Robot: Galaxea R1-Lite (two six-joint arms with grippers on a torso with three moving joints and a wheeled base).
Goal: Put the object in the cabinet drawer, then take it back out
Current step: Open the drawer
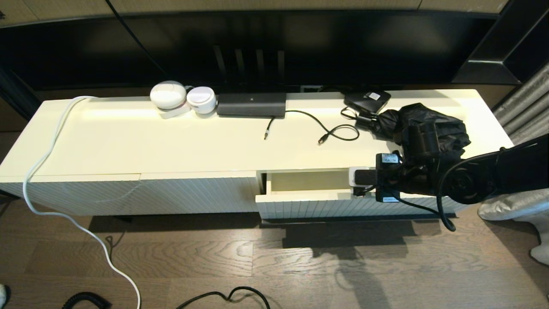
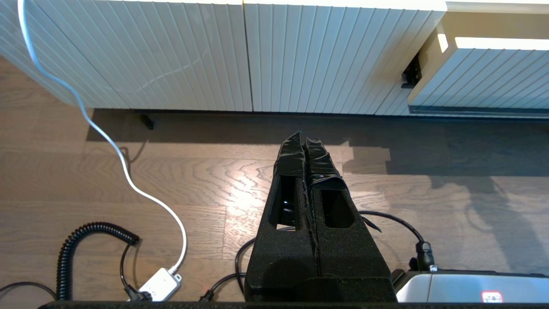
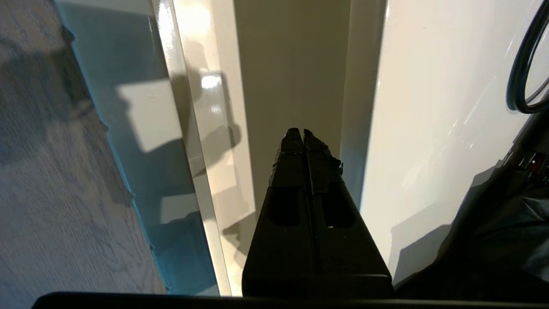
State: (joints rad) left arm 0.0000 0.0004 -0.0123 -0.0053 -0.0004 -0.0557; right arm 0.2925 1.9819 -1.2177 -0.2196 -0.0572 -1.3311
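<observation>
The cabinet drawer [image 1: 306,180] stands pulled partly out at the right of the low white cabinet, and the cream interior that shows is bare. Its ribbed front [image 2: 493,73] also appears in the left wrist view. My right gripper [image 1: 359,177] hovers over the drawer's right part, shut with nothing between its fingers. In the right wrist view the right gripper [image 3: 303,131] points down toward the drawer floor [image 3: 291,86]. A crumpled black bundle [image 1: 433,124] lies on the cabinet top behind the right arm. My left gripper [image 2: 302,135] hangs shut and empty above the wooden floor.
On the cabinet top [image 1: 128,137] are two white round devices [image 1: 182,98], a flat black box [image 1: 251,105], a small black box [image 1: 367,100] and loose black cables [image 1: 334,131]. A white cable [image 1: 51,171] drapes down to the floor. A coiled black cord [image 2: 90,240] lies on the floor.
</observation>
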